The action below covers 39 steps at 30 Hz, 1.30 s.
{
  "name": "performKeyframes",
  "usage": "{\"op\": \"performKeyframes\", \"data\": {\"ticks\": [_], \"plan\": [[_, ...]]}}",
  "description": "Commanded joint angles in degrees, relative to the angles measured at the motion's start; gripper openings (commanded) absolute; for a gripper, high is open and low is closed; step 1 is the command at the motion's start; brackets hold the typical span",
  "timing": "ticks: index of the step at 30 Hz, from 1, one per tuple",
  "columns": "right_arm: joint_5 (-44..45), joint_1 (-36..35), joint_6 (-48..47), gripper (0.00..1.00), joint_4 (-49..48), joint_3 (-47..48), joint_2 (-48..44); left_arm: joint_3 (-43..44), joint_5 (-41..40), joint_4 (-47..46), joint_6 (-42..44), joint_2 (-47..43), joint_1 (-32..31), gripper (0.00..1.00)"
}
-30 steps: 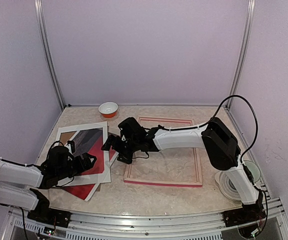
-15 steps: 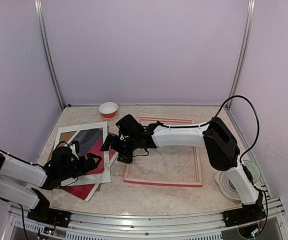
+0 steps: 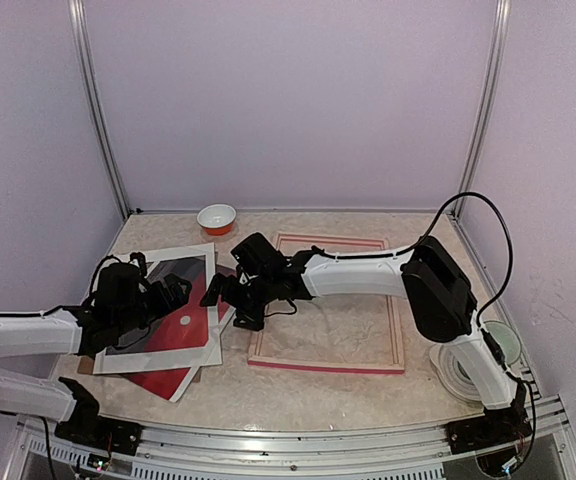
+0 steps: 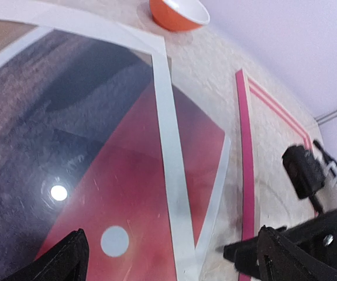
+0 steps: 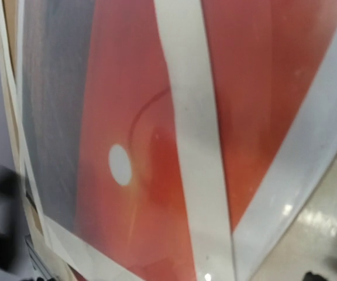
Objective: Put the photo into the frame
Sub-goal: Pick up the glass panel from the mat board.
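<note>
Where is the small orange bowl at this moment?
In the top view the orange bowl stands near the back wall, left of centre, behind the white mat.

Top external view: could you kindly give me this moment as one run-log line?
left end effector: open, over photo | right end effector: open, beside white mat | photo: partly under white mat, outside frame

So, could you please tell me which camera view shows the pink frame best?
The top external view: nearly the whole frame shows there, seen from above. The left wrist view catches just two pink sides of the frame; the right wrist view shows none of it.
</note>
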<state>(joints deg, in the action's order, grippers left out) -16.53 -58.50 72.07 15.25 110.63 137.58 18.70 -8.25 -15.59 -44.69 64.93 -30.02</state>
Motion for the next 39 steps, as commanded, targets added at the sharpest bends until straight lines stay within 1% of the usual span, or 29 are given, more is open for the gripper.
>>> {"op": "performKeyframes", "data": {"ticks": [1,3,5,10,20,23,27,34,39], "plan": [[-1.26,-0.83,-0.09,0.99,0.04,0.25,2.27,5.93,-5.42,10.65,2.95,-1.88,6.71,0.99],[-1.77,-0.74,-0.09,0.99,-0.11,0.71,2.75,6.89,-4.17,12.09,2.90,-1.29,10.58,0.99],[-2.21,-0.65,-0.17,0.99,-0.19,1.10,3.10,7.99,-5.77,13.91,2.30,-0.30,13.09,0.99],[-2.71,-0.50,-0.52,0.99,-0.27,1.32,3.50,10.23,-9.31,17.38,0.94,3.33,17.44,0.99],[-4.23,-0.13,-1.70,0.99,-0.45,0.93,3.21,13.73,-12.57,18.50,-0.03,9.07,25.09,0.99],[-4.63,-0.12,-2.08,0.99,-0.44,0.67,3.09,13.90,-13.37,17.82,0.35,10.34,26.19,0.99],[-4.97,-0.04,-2.14,0.99,-1.34,-0.67,2.57,14.44,-11.80,16.80,1.15,13.16,27.52,0.99],[-5.57,0.09,-2.11,0.99,-2.47,-2.42,1.92,16.26,-9.94,16.71,1.90,19.00,28.06,0.99],[-5.77,0.22,-1.90,0.99,-3.61,-3.37,1.50,15.53,-8.59,16.05,2.03,21.16,28.07,0.99]]}}
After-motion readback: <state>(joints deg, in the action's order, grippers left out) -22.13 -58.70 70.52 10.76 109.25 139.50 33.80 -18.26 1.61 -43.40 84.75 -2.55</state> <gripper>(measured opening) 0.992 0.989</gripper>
